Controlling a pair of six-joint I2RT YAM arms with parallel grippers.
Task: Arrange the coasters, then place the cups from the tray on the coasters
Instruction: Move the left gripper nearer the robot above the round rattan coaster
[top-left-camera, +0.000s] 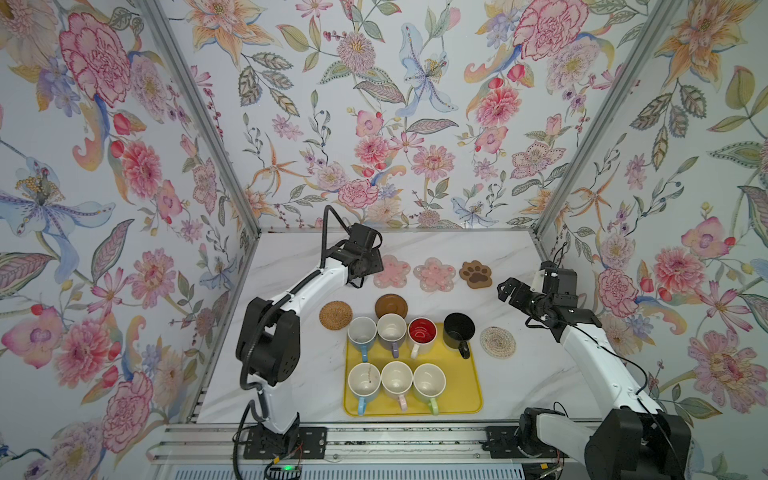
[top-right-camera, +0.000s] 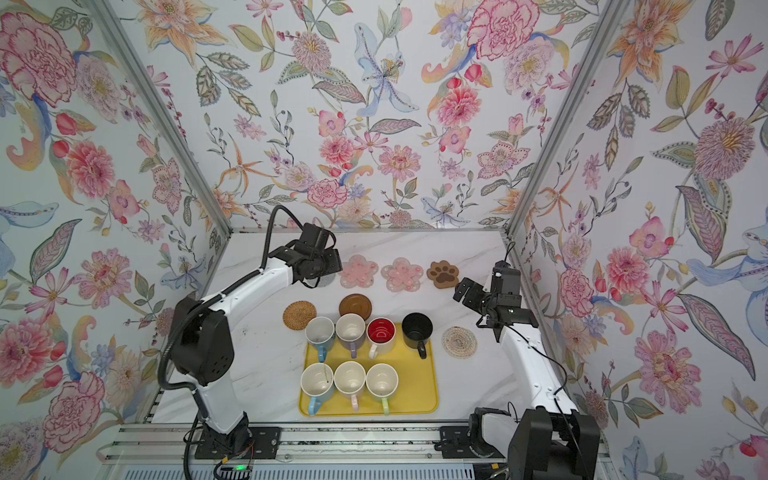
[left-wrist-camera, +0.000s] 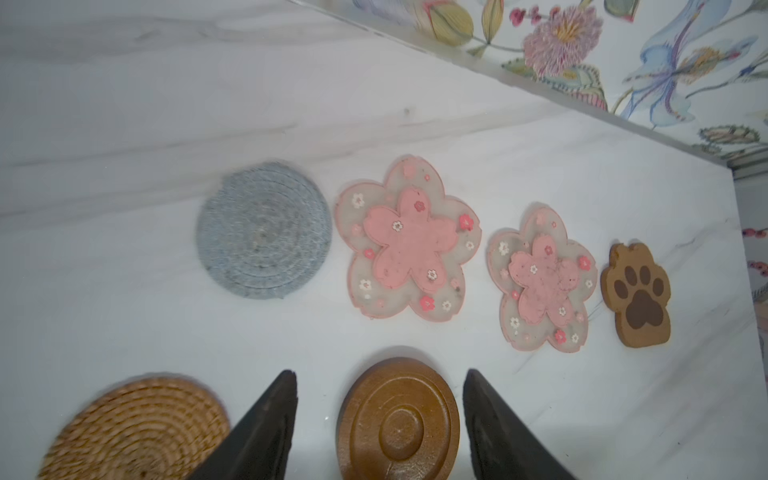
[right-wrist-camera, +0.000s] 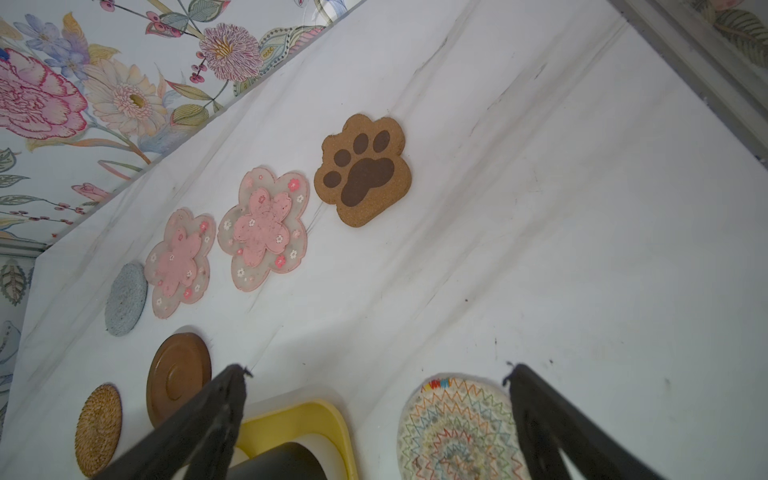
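Along the back of the table lie a grey-blue knit coaster (left-wrist-camera: 264, 230), two pink flower coasters (top-left-camera: 390, 271) (top-left-camera: 434, 274) and a brown paw coaster (top-left-camera: 476, 274). Nearer the front lie a rattan coaster (top-left-camera: 335, 315), a wooden disc coaster (top-left-camera: 390, 305) and a cream rope coaster (top-left-camera: 497, 341). Several cups stand on the yellow tray (top-left-camera: 465, 390), among them a black cup (top-left-camera: 458, 330) and a red-lined cup (top-left-camera: 422, 332). My left gripper (left-wrist-camera: 380, 374) hangs open and empty near the wooden disc coaster. Near the rope coaster, my right gripper (right-wrist-camera: 376, 368) is open and empty.
Floral walls close in the marble table (top-left-camera: 536, 374) at the back and on both sides. Both arm bases stand on a metal rail (top-left-camera: 407, 440) along the front edge. The rope coaster lies just right of the tray.
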